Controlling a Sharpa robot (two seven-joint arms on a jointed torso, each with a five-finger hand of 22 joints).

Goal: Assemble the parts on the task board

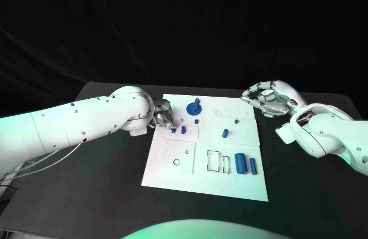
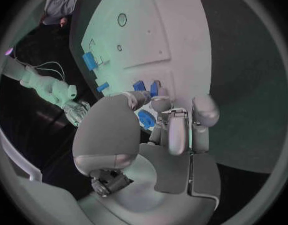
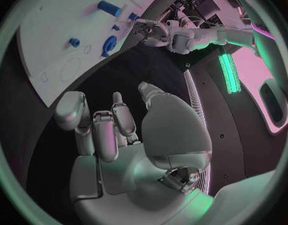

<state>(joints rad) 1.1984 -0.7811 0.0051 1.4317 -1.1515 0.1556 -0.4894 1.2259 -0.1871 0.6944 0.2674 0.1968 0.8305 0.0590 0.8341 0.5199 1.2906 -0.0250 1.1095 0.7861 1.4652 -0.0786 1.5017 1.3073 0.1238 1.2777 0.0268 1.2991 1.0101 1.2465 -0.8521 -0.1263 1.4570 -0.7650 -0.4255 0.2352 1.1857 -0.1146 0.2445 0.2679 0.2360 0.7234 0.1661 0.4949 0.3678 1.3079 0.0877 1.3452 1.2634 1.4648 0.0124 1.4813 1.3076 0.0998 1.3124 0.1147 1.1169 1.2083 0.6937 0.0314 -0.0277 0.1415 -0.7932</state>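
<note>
Reaching in at the task board's [image 1: 173, 167] left edge, the left hand [image 1: 163, 116] curls its fingers over small blue parts [image 1: 184, 129]; whether it grips one is unclear. The right hand [image 1: 265, 99] waits off the far right corner, fingers curled, empty.

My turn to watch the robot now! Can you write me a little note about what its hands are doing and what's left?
Left hand: at the task board's left edge, fingers curled by small blue parts; whether it holds one is unclear.
Right hand: off the board's far right corner, fingers curled, holding nothing.
Parts: round blue piece near the far edge, small peg mid-board, two long blue pieces near the right edge.
Left: outlined slots still empty.
</note>
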